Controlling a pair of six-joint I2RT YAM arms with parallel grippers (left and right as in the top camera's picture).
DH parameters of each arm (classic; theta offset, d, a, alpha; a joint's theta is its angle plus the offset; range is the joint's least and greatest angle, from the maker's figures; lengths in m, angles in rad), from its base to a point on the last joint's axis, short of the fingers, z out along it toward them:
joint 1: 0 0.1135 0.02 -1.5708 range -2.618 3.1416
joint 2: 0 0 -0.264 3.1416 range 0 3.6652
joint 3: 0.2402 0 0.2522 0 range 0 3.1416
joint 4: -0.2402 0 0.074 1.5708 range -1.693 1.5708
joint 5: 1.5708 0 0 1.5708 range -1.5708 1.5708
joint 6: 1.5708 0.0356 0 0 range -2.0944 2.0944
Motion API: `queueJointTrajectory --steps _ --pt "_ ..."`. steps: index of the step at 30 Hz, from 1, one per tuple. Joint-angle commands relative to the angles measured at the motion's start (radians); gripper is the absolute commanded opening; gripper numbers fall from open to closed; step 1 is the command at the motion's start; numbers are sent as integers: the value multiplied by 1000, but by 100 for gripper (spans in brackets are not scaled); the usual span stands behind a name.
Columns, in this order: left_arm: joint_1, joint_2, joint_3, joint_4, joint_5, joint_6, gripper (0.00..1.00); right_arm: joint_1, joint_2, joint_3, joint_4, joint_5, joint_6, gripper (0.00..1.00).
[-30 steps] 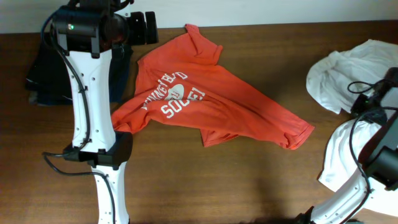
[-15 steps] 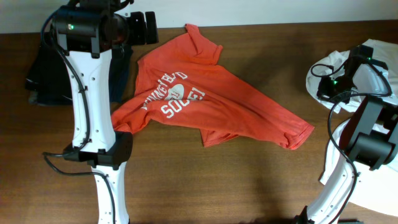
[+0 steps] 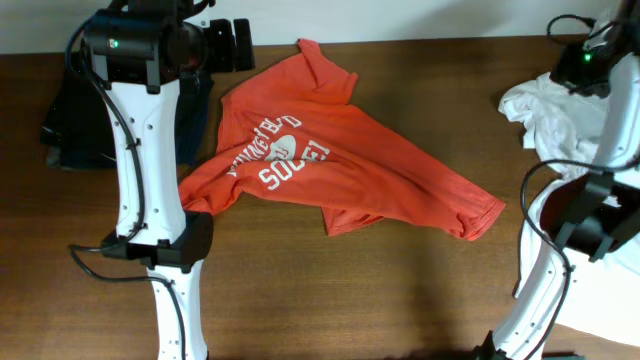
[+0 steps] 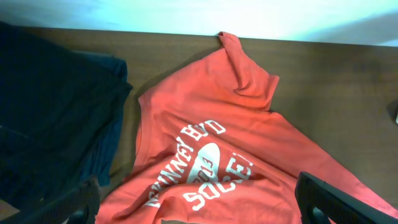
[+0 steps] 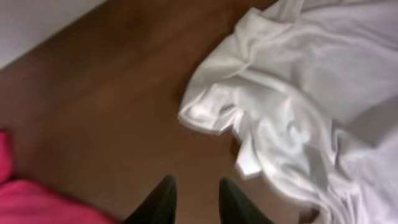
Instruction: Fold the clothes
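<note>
Orange shirt [image 3: 340, 165] lies crumpled on the tabletop [image 3: 400, 290], white shirt [image 3: 560, 120] well to its right. Left end effector [image 4: 199, 202] gapes wide above the orange shirt; right end effector [image 5: 194, 199], narrow and empty, far to its right

We take this for a robotics lab or test room rather than a home. Two white robot arms, the left arm [image 3: 140, 150] and the right arm [image 3: 560, 270], stand with black cables [image 3: 85, 255] on a bare brown wooden desk [image 3: 420, 290] set against a plain white wall [image 3: 420, 18]. The only domestic things are loose laundry: an orange-red T-shirt [image 3: 340, 160], a white T-shirt [image 3: 550, 115] and a dark garment [image 3: 70, 120].
</note>
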State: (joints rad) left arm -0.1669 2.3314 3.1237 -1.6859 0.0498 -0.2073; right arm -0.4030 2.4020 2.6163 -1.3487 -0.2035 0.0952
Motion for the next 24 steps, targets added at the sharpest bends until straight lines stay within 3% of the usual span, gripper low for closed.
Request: queueJointTrajectory --steps 1,3,9,11,15,24 --pt "2 -5 0 -2 7 -5 99 69 -11 99 -256 -33 0 4" --pt "2 -5 0 -2 7 -5 99 117 -7 61 -351 -33 -1 4" --pt "2 -5 0 -2 7 -5 99 346 -9 -439 -332 63 57 4" --pt "2 -5 0 -2 7 -5 99 364 -9 -587 -252 104 105 4" --pt "2 -5 0 -2 7 -5 99 364 -9 -709 -62 111 104 4" --pt "2 -5 0 -2 7 -5 99 362 -7 -793 470 355 105 4"
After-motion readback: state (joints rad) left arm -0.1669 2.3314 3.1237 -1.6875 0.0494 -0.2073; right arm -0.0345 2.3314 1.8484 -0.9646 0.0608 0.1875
